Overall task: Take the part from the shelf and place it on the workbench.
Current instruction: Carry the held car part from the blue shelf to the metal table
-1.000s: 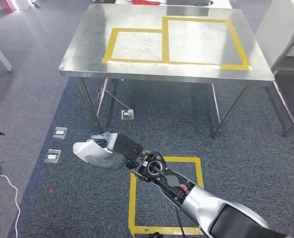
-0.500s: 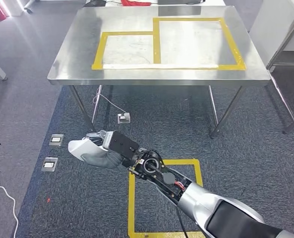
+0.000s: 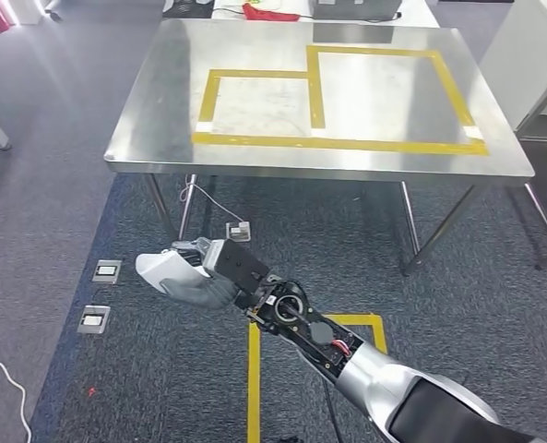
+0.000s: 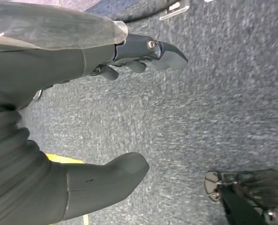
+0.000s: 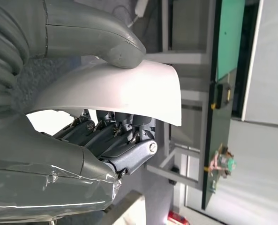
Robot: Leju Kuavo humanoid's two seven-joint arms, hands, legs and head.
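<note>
Right hand (image 3: 208, 277) grasps the white part (image 3: 160, 269), short of the workbench (image 3: 152, 138). Left hand (image 4: 94, 112) hangs released. Workbench has shifted rightward with the camera; approach continues.

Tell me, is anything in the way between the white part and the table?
Nothing visible is. The right hand holds the white part over the carpet in front of the table, and the taped boxes on top are bare.

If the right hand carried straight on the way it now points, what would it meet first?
Probably nothing soon: the right hand, holding the white part, points leftward above grey carpet, beside the workbench. Depth is unclear.
</note>
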